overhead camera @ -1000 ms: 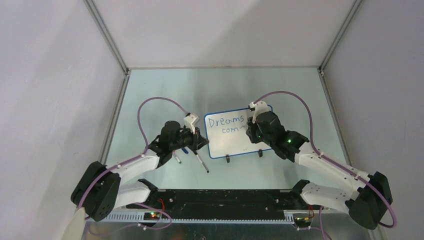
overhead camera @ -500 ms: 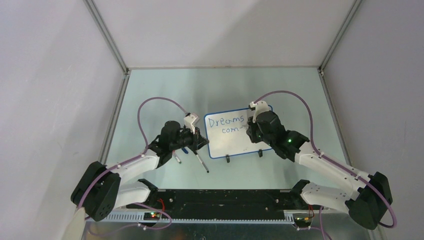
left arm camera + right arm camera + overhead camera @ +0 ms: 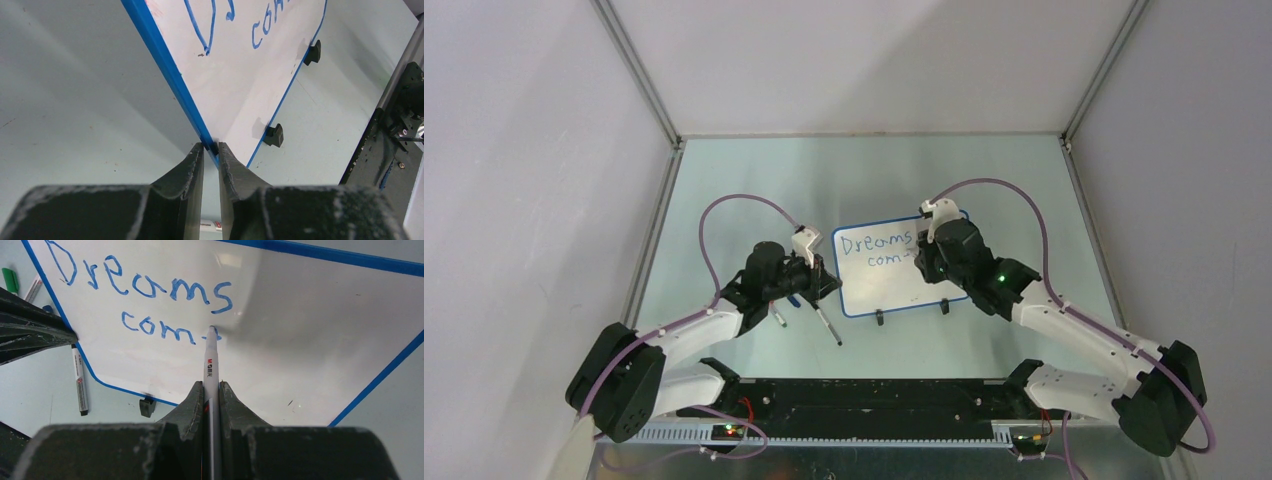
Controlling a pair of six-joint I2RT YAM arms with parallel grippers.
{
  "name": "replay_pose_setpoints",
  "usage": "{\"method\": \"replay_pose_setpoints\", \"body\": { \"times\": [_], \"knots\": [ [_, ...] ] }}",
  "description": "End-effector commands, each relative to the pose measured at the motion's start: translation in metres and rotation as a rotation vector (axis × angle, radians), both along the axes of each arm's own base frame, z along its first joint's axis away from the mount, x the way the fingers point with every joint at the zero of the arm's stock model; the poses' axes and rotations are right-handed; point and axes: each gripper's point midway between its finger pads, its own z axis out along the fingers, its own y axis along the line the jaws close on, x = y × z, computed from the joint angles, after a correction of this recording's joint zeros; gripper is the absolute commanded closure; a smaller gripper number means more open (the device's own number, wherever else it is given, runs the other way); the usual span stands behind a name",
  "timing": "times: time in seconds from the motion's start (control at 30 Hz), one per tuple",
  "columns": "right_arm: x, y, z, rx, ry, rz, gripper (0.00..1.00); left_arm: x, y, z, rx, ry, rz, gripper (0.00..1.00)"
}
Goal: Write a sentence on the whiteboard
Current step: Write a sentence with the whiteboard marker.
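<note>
The right gripper [image 3: 211,387] is clamping a slim white marker [image 3: 210,357] between rough, matte black fingers, with the jaws drawn narrow on the barrel. The marker tip is touching the whiteboard [image 3: 310,335] straight ahead of the fingertips. The left gripper [image 3: 210,148] is pinching the board's thin blue rim [image 3: 170,75] near a corner, with the jaws nearly together. Two small black clip feet [image 3: 274,135] are sitting on the long edge, to the right of these fingers. The board face is showing glossy white. The sentence [image 3: 150,292] is reading "Dreams" over "com" in thin blue strokes, beyond and left of the marker tip. A second marker [image 3: 80,381] is lying on the pale green table [image 3: 50,100].
</note>
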Motion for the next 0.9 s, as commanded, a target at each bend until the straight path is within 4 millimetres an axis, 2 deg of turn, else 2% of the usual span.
{"method": "replay_pose_setpoints", "body": {
  "times": [0.0,0.27,0.87],
  "knots": [
    [0.008,0.012,0.020,0.041,-0.043,0.025,1.00,0.005,-0.005,0.017,-0.021,-0.065,-0.021,0.79],
    [0.004,0.014,0.015,0.031,-0.024,0.036,1.00,0.005,-0.005,0.017,-0.021,-0.065,-0.021,0.79],
    [-0.009,0.003,-0.002,-0.003,0.025,0.017,1.00,0.004,-0.005,0.017,-0.020,-0.064,-0.022,0.79]
  ]
}}
